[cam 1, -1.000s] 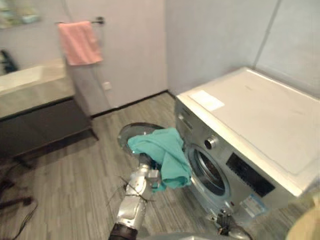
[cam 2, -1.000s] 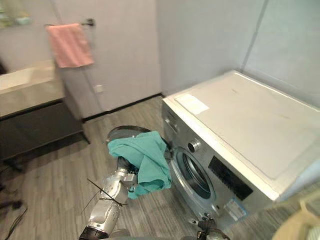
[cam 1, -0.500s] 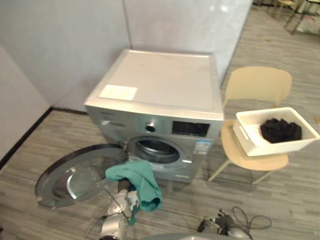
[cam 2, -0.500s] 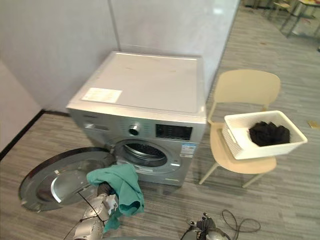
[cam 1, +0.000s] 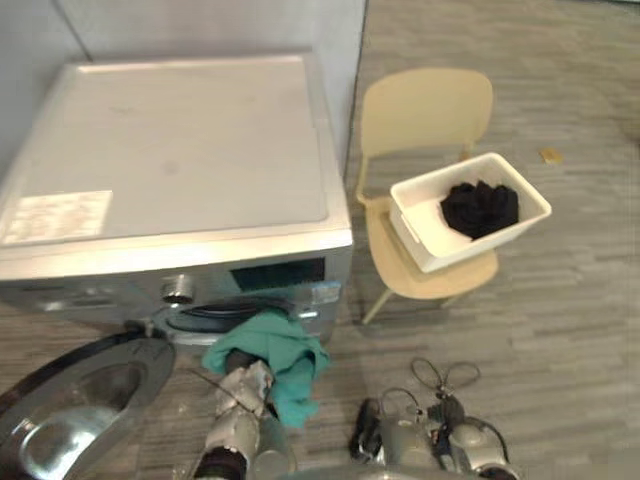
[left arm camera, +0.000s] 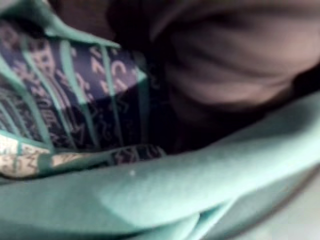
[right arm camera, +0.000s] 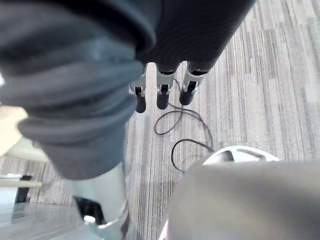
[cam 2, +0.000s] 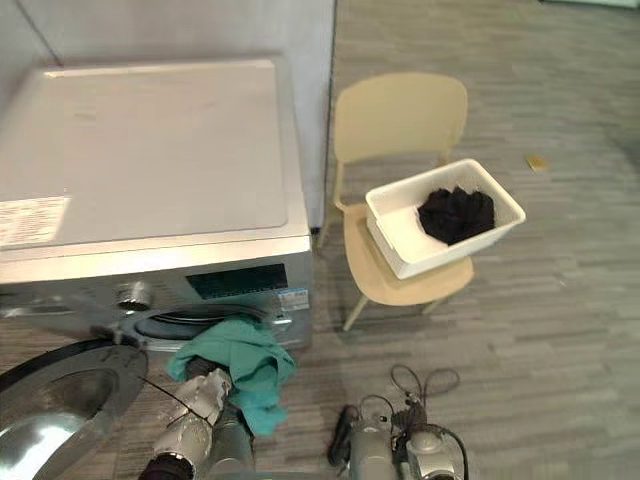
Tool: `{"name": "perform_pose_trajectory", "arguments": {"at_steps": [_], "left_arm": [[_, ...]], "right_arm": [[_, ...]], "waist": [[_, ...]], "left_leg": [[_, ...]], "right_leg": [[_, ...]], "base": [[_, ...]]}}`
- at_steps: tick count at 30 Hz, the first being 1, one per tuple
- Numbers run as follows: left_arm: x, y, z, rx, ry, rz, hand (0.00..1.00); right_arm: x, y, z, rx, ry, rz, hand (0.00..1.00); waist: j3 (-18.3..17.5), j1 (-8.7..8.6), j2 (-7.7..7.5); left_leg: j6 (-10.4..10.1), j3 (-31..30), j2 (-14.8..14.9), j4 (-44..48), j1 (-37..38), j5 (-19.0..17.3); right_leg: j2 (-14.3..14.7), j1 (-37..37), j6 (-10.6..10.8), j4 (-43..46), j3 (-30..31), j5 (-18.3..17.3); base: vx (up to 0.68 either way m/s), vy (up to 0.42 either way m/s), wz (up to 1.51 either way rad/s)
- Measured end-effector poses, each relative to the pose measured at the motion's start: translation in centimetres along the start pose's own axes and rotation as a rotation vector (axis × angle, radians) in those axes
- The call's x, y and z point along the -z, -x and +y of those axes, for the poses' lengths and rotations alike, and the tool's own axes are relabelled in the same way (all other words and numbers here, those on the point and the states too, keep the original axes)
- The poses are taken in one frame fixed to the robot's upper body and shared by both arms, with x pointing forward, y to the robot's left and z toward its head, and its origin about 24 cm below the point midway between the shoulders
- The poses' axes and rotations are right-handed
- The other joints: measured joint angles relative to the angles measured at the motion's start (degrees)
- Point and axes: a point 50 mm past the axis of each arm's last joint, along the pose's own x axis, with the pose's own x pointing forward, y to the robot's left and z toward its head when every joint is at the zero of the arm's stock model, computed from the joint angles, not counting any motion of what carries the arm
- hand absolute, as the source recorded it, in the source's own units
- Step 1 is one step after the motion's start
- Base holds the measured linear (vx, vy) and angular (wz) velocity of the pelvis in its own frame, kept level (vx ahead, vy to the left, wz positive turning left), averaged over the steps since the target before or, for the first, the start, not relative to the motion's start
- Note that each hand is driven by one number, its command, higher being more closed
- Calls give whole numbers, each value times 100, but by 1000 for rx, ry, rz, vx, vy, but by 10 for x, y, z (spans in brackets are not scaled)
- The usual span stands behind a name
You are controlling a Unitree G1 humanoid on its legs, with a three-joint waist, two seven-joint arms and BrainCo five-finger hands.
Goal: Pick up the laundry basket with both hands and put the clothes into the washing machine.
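A teal cloth [cam 1: 268,348] hangs bunched from my left hand [cam 1: 243,386], which is shut on it just below and in front of the washing machine's [cam 1: 170,150] drum opening [cam 1: 240,308]. The left wrist view shows the same teal cloth [left arm camera: 150,200] pressed close against the hand. The white laundry basket [cam 1: 422,238] stands on a beige chair [cam 1: 425,110] to the right of the machine, with black clothes [cam 1: 480,207] inside. My right hand [right arm camera: 162,92] hangs low over the floor, fingers straight and holding nothing.
The machine's round door [cam 1: 70,410] lies swung wide open at the lower left. A grey wall panel stands behind the machine. A small tan scrap [cam 1: 549,155] lies on the striped floor right of the chair.
The camera has swung right, from the sink and towel to the machine's top, chair and basket. The left hand still carries the teal cloth, now close before the drum opening.
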Motion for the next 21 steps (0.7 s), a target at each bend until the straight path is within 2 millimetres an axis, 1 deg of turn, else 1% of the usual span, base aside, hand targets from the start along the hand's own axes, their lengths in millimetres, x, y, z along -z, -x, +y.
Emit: {"name": "perform_pose_trajectory", "arguments": {"at_steps": [1, 2, 3, 4, 5, 6, 7, 8, 9, 10, 11, 12, 13, 14, 15, 16, 17, 18, 19, 20, 21], "left_arm": [[-6, -4, 0, -6, -4, -14, 100], [-14, -9, -4, -15, 6, -34, 100], [-22, -13, -10, -12, 19, -58, 100], [-26, -14, -15, -4, 26, -71, 100], [-33, -16, -23, 12, 45, -95, 100], [-37, -18, -28, 18, 64, -114, 100], [-39, -18, -29, 19, 72, -123, 100], [-44, -19, -31, 8, 94, -138, 100], [-51, -21, -35, 7, 118, -159, 100], [-53, -22, -36, 3, 130, -169, 100], [-61, -23, -44, 5, 161, -187, 100], [-65, -24, -49, 5, 184, -195, 100], [-72, -25, -58, 12, 205, -209, 100], [-76, -25, -62, 13, 219, -217, 100], [-90, -26, -75, 28, 271, -251, 100], [-102, -26, -81, 29, 311, -285, 100], [-110, -25, -86, 36, 337, -305, 100], [-127, -23, -94, 54, 418, -340, 100], [-140, -21, -100, 63, 479, -371, 100], [-156, -19, -105, 80, 543, -403, 100], [-176, -15, -113, 103, 619, -443, 100]], "right_arm": [[-8, 0, 4, -6, -7, -27, 0], [-20, 1, 11, -28, 1, -92, 0], [-31, 3, 17, -47, 6, -141, 0], [-37, 3, 21, -57, 13, -163, 0], [-53, 4, 26, -78, 14, -218, 0], [-68, 6, 31, -93, 8, -279, 0], [-74, 8, 34, -100, 0, -304, 0], [-85, 13, 42, -119, -1, -356, 0], [-96, 18, 48, -131, -7, -402, 0], [-102, 21, 51, -138, -11, -427, 0], [-114, 27, 56, -146, -29, -479, 0], [-123, 33, 60, -158, -45, -521, 0], [-136, 40, 63, -169, -66, -577, 0], [-142, 44, 65, -174, -77, -605, 0], [-159, 56, 72, -194, -104, -689, 0], [-169, 63, 73, -195, -133, -737, 0], [-174, 68, 74, -199, -150, -768, 0], [-183, 77, 76, -211, -172, -817, 0], [-187, 82, 77, -221, -188, -845, 0], [-190, 87, 76, -221, -207, -869, 0], [-193, 91, 75, -219, -225, -891, 0]], "waist": [[169, 3, -146], [352, -47, -317], [448, -91, -363], [543, -92, -378], [772, -81, -375], [915, -81, -343], [955, -77, -320], [984, -64, -295], [1042, -55, -301], [1092, -45, -314], [1179, -3, -359], [1235, 1, -362], [1299, 4, -403], [1322, 8, -438], [1367, 44, -501], [1421, 43, -527], [1465, 43, -561], [1512, 37, -617], [1536, 49, -661], [1549, 45, -677], [1554, 22, -679]], "left_leg": [[-30, -30, -72, 234, -25, -9], [95, 1, -200, 571, -217, -97], [208, 69, -253, 875, -525, -169], [257, 126, -277, 952, -588, -198], [330, 195, -335, 1061, -643, -240], [389, 237, -355, 1180, -747, -324], [396, 240, -350, 1237, -815, -396], [420, 239, -320, 1369, -989, -587], [442, 241, -280, 1512, -1186, -725], [447, 234, -266, 1583, -1277, -750], [477, 204, -256, 1724, -1489, -793], [492, 151, -236, 1855, -1680, -838], [534, 103, -216, 2027, -1925, -874], [564, 93, -197, 2127, -2065, -896], [582, -5, -115, 2445, -2471, -984], [604, -85, -65, 2637, -2719, -1031], [609, -133, -50, 2756, -2869, -1057], [624, -223, -15, 2975, -3175, -1099], [634, -254, 33, 3118, -3397, -1133], [648, -327, 47, 3276, -3655, -1150], [671, -415, 46, 3475, -3990, -1182]], "right_leg": [[-109, -113, 47, 269, 163, -106], [-338, -400, 146, 679, 297, -194], [-481, -693, 162, 886, 379, -203], [-519, -773, 163, 933, 421, -203], [-600, -846, 181, 967, 507, -196], [-641, -945, 244, 1003, 557, -182], [-658, -1001, 274, 1036, 566, -193], [-669, -1187, 364, 1149, 609, -240], [-693, -1382, 396, 1289, 643, -262], [-700, -1466, 405, 1344, 652, -269], [-715, -1670, 420, 1469, 686, -281], [-725, -1813, 430, 1556, 677, -303], [-795, -2032, 454, 1731, 669, -354], [-809, -2166, 443, 1846, 673, -381], [-816, -2523, 420, 2114, 676, -445], [-815, -2714, 411, 2281, 659, -497], [-823, -2840, 404, 2396, 657, -529], [-846, -3091, 378, 2607, 638, -584], [-849, -3296, 356, 2737, 636, -605], [-856, -3511, 340, 2886, 632, -633], [-901, -3792, 346, 3097, 623, -693]], "base": [[148, 256, -61], [82, 241, -26], [67, 230, -10], [42, 207, -7], [-8, 214, -13], [-23, 162, -11], [-70, 194, -8], [-64, 138, -2], [-75, 148, -1], [-73, 64, 0], [-70, 20, 0], [-123, 29, 4], [-103, 17, 9], [-117, 11, 4], [-95, -11, 0], [-95, -10, -1], [-84, -5, 4], [-55, -5, 0], [-63, -9, -3], [-53, -8, 0], [-46, -9, 5]]}}
